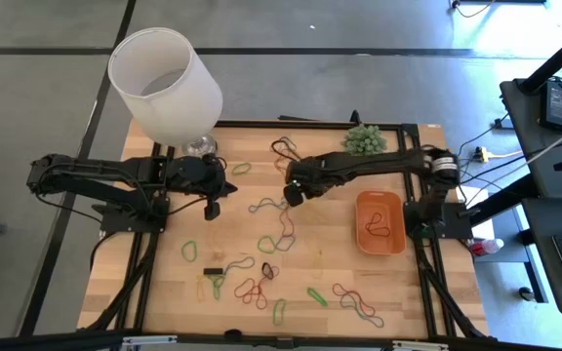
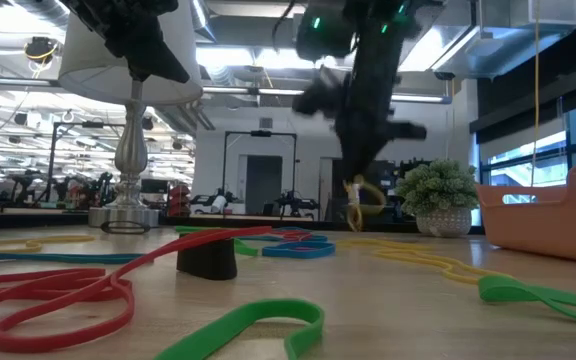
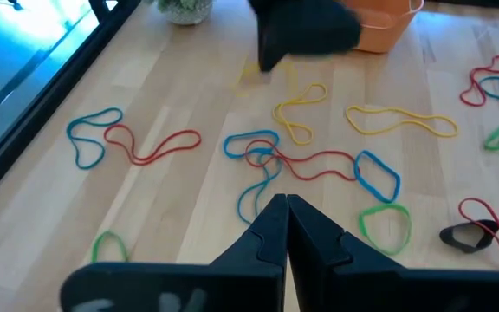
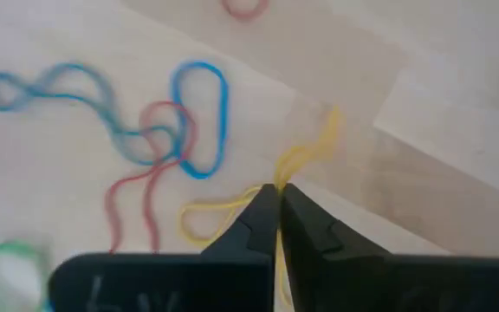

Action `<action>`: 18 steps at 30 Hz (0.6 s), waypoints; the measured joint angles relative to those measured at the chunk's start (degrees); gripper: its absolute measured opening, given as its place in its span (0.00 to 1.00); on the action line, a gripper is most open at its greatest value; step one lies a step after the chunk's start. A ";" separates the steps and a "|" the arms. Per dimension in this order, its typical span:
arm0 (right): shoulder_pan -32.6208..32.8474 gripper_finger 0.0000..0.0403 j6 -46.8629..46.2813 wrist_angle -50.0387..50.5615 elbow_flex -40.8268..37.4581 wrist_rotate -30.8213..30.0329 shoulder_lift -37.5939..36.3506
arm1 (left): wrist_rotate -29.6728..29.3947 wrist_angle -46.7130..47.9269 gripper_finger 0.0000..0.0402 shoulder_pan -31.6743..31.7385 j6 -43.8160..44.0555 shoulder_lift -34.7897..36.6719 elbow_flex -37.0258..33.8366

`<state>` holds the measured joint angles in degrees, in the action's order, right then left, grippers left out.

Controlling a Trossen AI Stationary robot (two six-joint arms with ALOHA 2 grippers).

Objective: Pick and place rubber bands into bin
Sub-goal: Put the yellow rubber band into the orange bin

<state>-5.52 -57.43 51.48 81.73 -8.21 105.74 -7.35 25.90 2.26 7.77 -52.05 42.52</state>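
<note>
Left gripper (image 1: pixel 213 208): fingers together, empty, hovering near lamp (image 1: pixel 167 83); rubber bands (image 1: pixel 261 244) strewn on table (image 1: pixel 154 283) beside and beyond it. Right gripper (image 4: pixel 277 192): pinched on yellow rubber band (image 4: pixel 306 152), above table; bin (image 1: pixel 380 222) just right of it

The right gripper (image 4: pixel 277 195) has its dark fingers (image 4: pixel 258 221) pressed together on a yellow rubber band (image 4: pixel 306 152), which loops out on both sides of the tips. Beyond it on the pale wooden tabletop (image 4: pixel 423 78) lie tangled blue rubber bands (image 4: pixel 199 117) and red rubber bands (image 4: pixel 150 186), blurred.
</note>
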 joint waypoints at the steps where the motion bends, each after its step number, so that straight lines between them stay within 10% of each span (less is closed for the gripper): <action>1: 0.22 0.01 0.85 1.02 0.00 -0.13 -1.50 | 0.00 0.03 0.01 0.00 0.00 0.00 0.00; 12: 5.95 0.00 5.14 15.48 -0.39 -1.63 -18.78 | 2.82 -2.13 0.00 -0.30 0.29 -0.02 0.00; 18: 13.52 0.00 -7.54 21.75 -12.18 -4.07 -30.94 | 2.79 -2.67 0.01 -1.20 3.97 0.00 0.00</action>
<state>8.00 -64.97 73.23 69.56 -12.27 74.80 -4.57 23.23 1.06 11.74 -52.05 42.52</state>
